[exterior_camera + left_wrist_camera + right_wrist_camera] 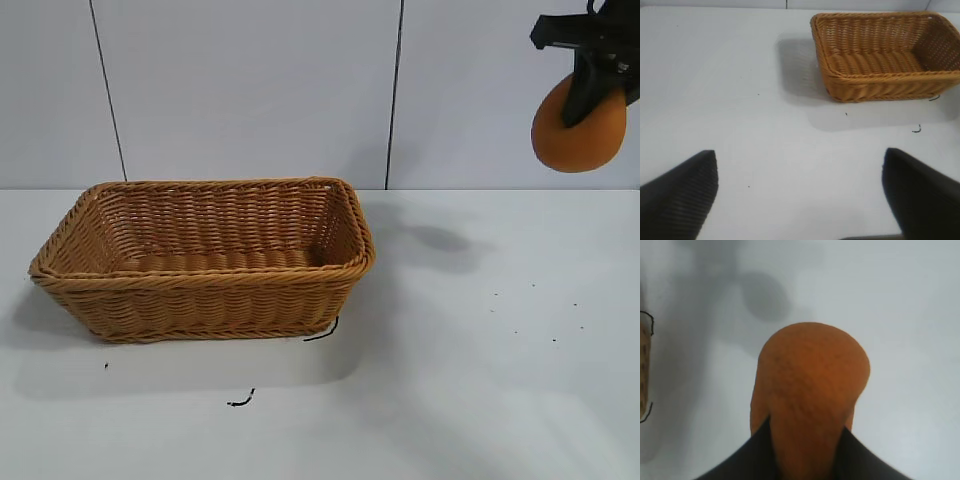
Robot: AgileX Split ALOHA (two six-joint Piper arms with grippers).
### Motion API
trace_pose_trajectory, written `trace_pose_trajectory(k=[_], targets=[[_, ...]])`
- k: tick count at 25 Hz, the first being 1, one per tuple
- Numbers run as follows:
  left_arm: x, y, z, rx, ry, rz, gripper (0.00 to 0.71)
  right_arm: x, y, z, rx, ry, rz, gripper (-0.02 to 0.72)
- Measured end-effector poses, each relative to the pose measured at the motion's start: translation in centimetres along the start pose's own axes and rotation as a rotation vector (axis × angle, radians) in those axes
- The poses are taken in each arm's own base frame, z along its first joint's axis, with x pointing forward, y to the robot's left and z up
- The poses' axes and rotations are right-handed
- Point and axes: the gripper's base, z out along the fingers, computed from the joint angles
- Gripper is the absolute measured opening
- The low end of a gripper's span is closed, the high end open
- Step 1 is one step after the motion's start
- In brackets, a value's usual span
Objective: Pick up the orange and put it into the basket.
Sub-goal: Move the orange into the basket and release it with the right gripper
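The right arm (600, 40) is cut off at the exterior view's top corner.

R arm raised high, tool (590, 85) clamped; L tool (800, 192) fingers spread, low

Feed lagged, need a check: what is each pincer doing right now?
Left pincer: open, holding nothing, low over the table.
Right pincer: closed on the orange, held high, right of the basket.
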Motion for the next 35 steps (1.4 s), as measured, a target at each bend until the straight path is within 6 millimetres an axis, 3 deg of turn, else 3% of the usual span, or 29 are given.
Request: trace_pose_trajectory(k=[8,12,16,19,24,27,29,33,35], targets=[[0.0,0.0,0.0,0.000,0.000,0.000,0.639,0.7,10.9,1.0,-0.138,-0.075,-0.197,0.139],[0.0,0.0,0.0,0.000,0.000,0.000,0.639,2.3,15.8,3.3,-0.196,-0.069,-0.287,0.139],[0.0,0.0,0.0,0.000,0.000,0.000,0.639,3.8,19.4,6.5,-0.232,-0.061,-0.347,0.139],[0.0,0.0,0.0,0.000,0.000,0.000,0.639,4.9,20.7,9.6,-0.239,-0.051,-0.363,0.139],[0.0,0.0,0.0,0.000,0.000,0.000,0.639,6.0,20.9,14.7,-0.220,-0.046,-0.366,0.141],[0.0,0.0,0.0,0.000,0.000,0.000,0.639,6.6,20.8,16.2,-0.211,-0.023,-0.366,0.167],[0.0,0.0,0.0,0.000,0.000,0.000,0.639,6.6,20.8,16.5,-0.210,-0.023,-0.366,0.242],[0.0,0.0,0.0,0.000,0.000,0.000,0.639,6.6,20.8,16.4,-0.209,-0.029,-0.368,0.486],[0.0,0.0,0.0,0.000,0.000,0.000,0.639,6.6,20.8,16.4,-0.208,-0.025,-0.370,0.540]])
